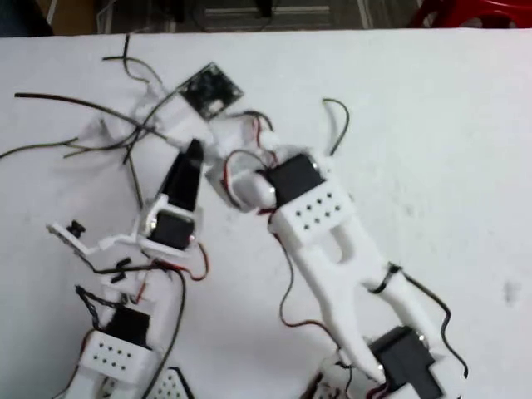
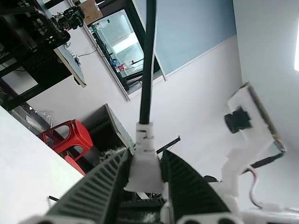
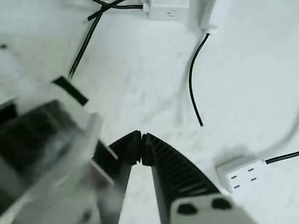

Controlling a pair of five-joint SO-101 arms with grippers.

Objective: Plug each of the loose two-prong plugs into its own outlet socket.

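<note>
1. The left pincer (image 2: 145, 156) is clamped on a white plug (image 2: 143, 175) with a black cord (image 2: 148, 60).
2. The right pincer (image 3: 141, 142) is pressed together over the desk (image 3: 149, 79), near a socket (image 3: 240, 175).
3. A second socket (image 3: 168, 7) is cut off at the frame edge.

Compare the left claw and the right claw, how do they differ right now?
The left claw is shut on a white plug with a black cable; the right claw is shut on nothing, tips touching. The left claw aims out at the room; the right claw aims down at the table, near an outlet socket. Both have black ribbed fingers.
</note>
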